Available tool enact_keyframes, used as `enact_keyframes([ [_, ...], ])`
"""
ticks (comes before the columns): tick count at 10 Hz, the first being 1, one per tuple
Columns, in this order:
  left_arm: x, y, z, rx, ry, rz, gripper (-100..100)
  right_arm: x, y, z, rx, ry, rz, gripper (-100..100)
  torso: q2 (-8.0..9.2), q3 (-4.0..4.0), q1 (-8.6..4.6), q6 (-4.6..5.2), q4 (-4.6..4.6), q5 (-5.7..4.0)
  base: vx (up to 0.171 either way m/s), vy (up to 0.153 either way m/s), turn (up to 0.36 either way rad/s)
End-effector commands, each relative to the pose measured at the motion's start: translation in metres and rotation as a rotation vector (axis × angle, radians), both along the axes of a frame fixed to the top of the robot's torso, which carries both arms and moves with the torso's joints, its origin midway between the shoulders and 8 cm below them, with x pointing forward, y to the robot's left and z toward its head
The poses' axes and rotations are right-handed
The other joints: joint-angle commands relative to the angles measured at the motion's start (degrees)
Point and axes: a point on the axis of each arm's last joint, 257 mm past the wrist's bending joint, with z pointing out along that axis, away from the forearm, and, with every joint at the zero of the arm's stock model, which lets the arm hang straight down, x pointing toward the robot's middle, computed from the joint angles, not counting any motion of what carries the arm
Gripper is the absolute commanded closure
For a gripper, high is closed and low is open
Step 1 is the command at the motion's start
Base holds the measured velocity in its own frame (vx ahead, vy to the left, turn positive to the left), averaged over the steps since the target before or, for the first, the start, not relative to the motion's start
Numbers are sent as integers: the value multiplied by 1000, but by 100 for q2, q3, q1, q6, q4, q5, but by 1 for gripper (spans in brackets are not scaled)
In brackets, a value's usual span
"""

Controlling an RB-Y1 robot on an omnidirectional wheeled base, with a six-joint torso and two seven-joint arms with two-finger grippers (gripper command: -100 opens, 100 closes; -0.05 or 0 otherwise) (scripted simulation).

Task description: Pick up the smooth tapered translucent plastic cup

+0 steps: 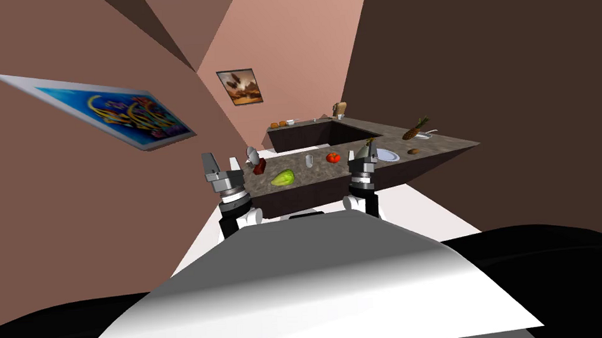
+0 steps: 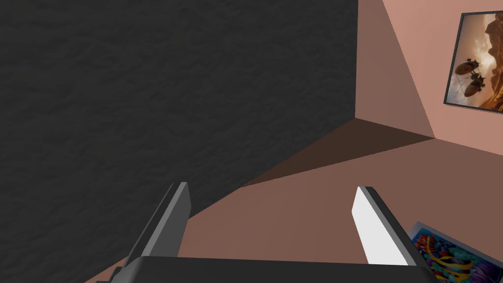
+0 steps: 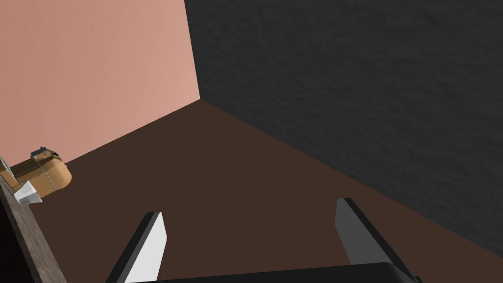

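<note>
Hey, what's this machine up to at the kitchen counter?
The robot faces a dark speckled counter and is meant to pick up the small translucent cup, which stands between a green item and a tomato. Nothing is held yet. The left gripper and right gripper are raised at the counter's near edge, fingers open, well apart from the cup.

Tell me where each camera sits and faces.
Head: from the head, steeply down and forward at the counter and cup; left gripper, right gripper show.
Left wrist: on left hand, facing walls; open fingers show.
Right wrist: on right hand, facing walls; open fingers show.
Shared: head and left wrist see the airship picture.
</note>
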Motion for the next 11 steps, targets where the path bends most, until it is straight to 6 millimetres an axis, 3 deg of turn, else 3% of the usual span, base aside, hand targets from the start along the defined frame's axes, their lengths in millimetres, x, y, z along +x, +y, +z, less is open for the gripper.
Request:
enact_keyframes([
  [1,0,0,0,0,0,0,0,1,7,3,-26,-3,23,-100,0,0,0,0,0,0,-10,-12,12],
  [9,0,0,0,0,0,0,0,7,63,15,-189,-18,208,-100,12,7,-18,-1,3,-4,-29,-47,42],
  [11,0,0,0,0,0,0,0,8,87,12,-238,-16,285,-100,8,5,-16,-1,2,-4,-32,-46,105],
])
